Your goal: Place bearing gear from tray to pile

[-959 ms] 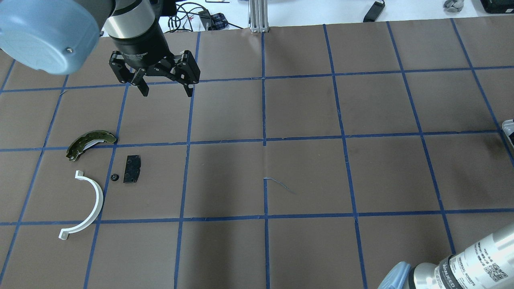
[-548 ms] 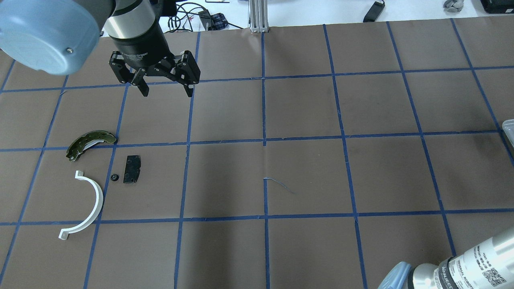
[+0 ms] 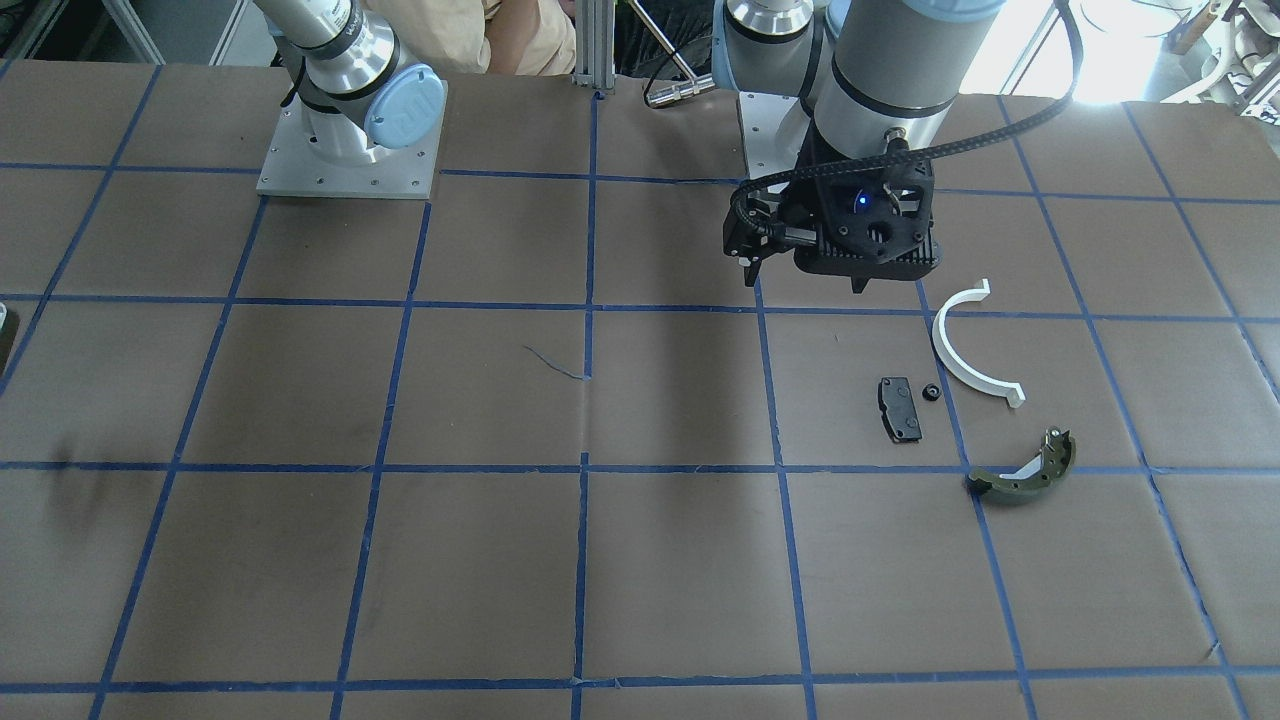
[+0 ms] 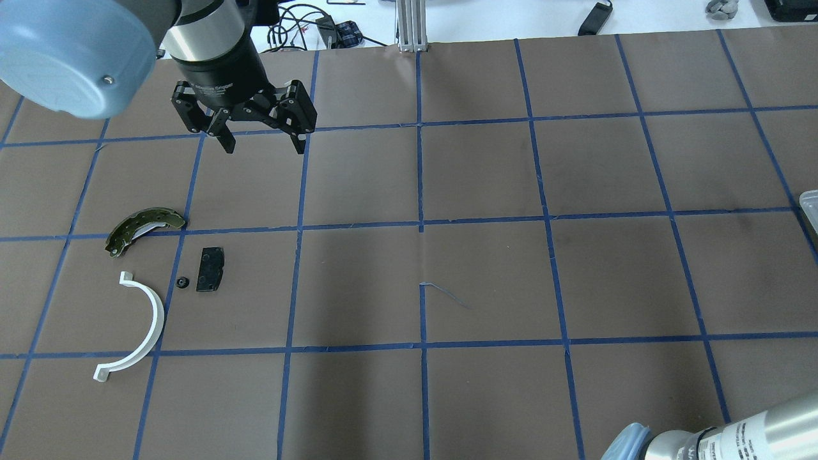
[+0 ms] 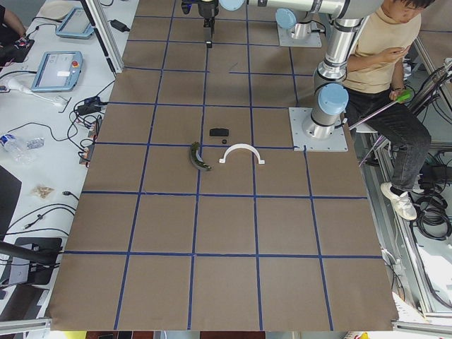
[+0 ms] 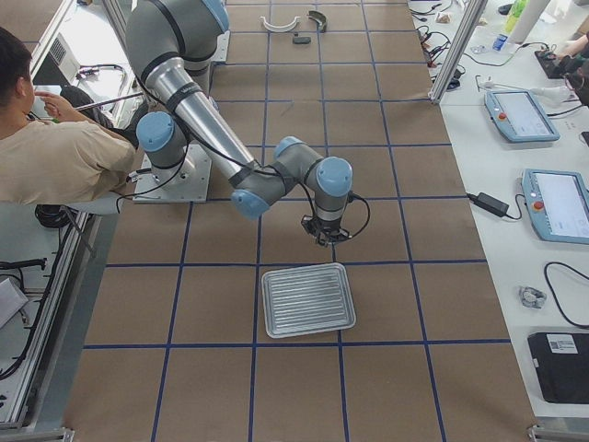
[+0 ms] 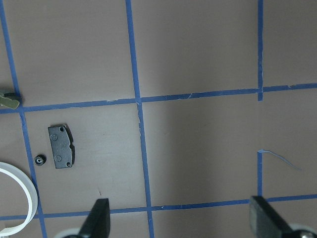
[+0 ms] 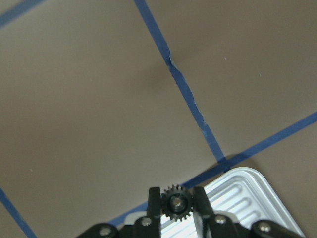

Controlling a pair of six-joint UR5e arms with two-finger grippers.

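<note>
My right gripper [image 8: 176, 197] is shut on a small black bearing gear [image 8: 176, 204] and holds it above the table, just off the corner of the ribbed metal tray [image 8: 247, 194]. The exterior right view shows this gripper [image 6: 329, 238] beside the tray [image 6: 308, 299]. The pile lies far off: a white half-ring [image 4: 137, 329], a black pad [image 4: 210, 269], an olive brake shoe [image 4: 144, 227] and another small black gear [image 4: 182, 282]. My left gripper [image 4: 264, 148] is open and empty, raised beyond the pile. Its wrist view shows the pad [image 7: 62, 147] and that gear [image 7: 39, 160].
A loose curl of blue tape [image 4: 444, 294] lies at mid-table. An aluminium post [image 4: 412, 25] stands at the far edge. The tray's corner [image 4: 810, 204] shows at the overhead view's right edge. A seated person [image 6: 64, 157] is beside the robot's base.
My right arm has raised its gripper. My left gripper has not moved and stays open. The pile has not moved.
</note>
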